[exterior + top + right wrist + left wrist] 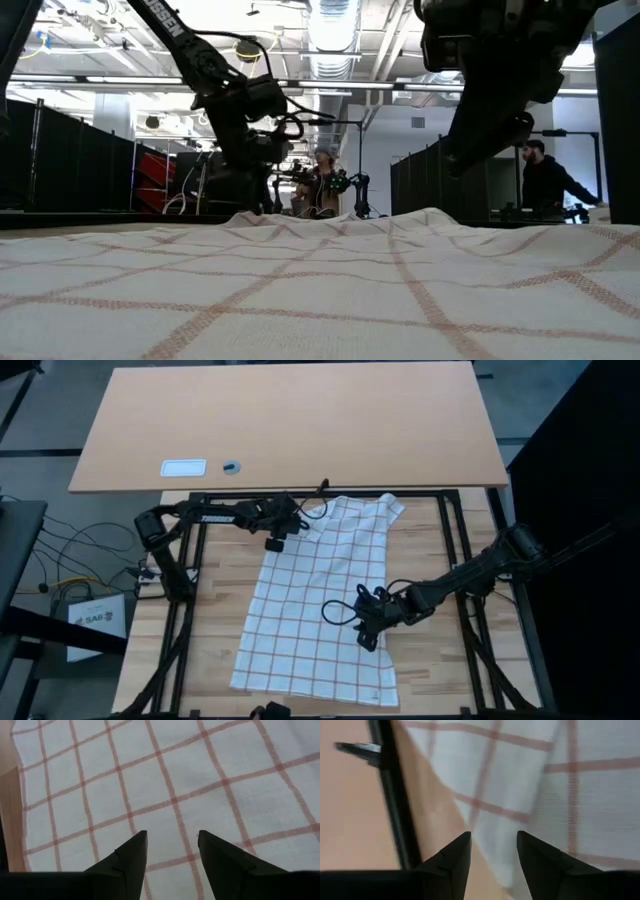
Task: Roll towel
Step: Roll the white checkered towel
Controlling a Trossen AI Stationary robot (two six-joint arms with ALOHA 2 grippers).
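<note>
Both tools stand with fingers apart and hold nothing. Beneath them the towel lies spread almost flat on the bench, unrolled. The left tool hangs just over the cloth's far corner edge, likely to pinch it and begin the roll. The right tool hovers above the towel's right side, probably ready to steady it.

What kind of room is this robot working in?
Probably a big robot lab or workshop. Behind the white cloth towel with reddish-brown grid lines, the low view shows bare silver ceiling ducts, black partition screens and a person in dark clothes at another station.
</note>
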